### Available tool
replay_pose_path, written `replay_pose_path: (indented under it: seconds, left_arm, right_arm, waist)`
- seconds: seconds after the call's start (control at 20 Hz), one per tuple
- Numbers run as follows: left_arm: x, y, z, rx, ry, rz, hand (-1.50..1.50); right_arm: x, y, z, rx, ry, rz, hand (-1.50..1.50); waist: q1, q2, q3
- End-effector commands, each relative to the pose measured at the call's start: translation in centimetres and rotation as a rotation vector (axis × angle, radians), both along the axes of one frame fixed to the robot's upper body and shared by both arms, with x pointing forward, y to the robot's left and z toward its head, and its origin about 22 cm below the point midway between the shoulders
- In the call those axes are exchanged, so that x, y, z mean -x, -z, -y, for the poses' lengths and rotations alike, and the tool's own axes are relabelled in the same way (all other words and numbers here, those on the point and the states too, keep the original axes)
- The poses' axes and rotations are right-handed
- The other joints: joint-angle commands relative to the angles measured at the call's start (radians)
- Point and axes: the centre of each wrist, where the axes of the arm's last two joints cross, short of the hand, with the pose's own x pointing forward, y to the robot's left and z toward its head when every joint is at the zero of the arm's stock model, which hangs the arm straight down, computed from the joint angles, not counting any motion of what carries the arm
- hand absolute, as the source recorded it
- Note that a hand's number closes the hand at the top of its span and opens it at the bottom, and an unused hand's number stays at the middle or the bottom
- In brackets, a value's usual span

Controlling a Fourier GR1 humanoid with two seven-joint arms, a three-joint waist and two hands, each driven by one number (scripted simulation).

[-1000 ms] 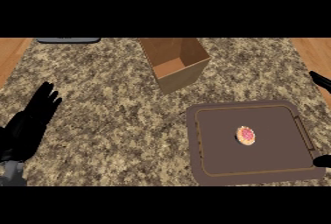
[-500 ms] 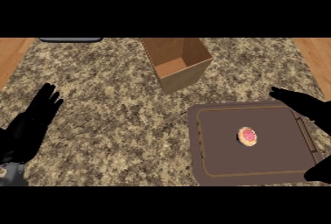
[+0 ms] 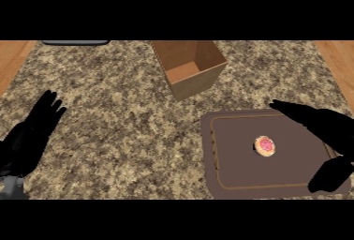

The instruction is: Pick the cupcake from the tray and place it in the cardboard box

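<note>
A small cupcake (image 3: 265,146) with pink icing stands near the middle of the dark brown tray (image 3: 235,173) at the lower right of the counter. The open cardboard box (image 3: 189,67) sits at the back, above and left of the tray. My right hand (image 3: 323,126) hovers over the tray's right side, open, with straight fingers above the cupcake's far right and the thumb lower down; it does not touch the cupcake. My left hand (image 3: 31,136) rests open at the left edge, fingers pointing up.
The granite counter (image 3: 124,122) has wooden floor showing past its left and right ends. A dark grey object (image 3: 76,42) lies at the back left edge.
My right hand has moved left and inward over the tray's right side, closer to the cupcake. Left hand, cupcake and box have stayed put.
</note>
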Motion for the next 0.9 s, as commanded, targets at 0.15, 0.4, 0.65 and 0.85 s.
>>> replay_pose_path:
  seconds: [0.15,0.4,0.65,0.85]
  left_arm:
    - [-0.7,0.1,-1.0,0.012,-0.006,0.005,0.0]
    - [0.5,-0.7,-1.8,-0.025,-0.01,-0.018,0.0]
    - [0.1,-0.1,-1.5,-0.001,-0.021,0.015,0.0]
    - [-1.3,1.4,0.3,-0.013,0.012,-0.015,0.0]
  right_arm:
    - [-0.1,2.4,-0.9,0.063,0.015,-0.045,-1.5]
    - [-1.5,1.1,0.7,0.039,-0.005,-0.039,-1.5]
    - [-0.4,2.9,0.5,0.01,-0.033,-0.007,-1.5]
    - [-0.2,2.0,-1.9,0.008,-0.045,0.021,-1.5]
  waist:
    - [-0.004,0.0,0.001]
    - [-0.002,0.0,0.001]
    - [-0.004,0.0,0.001]
    - [-0.007,0.0,0.0]
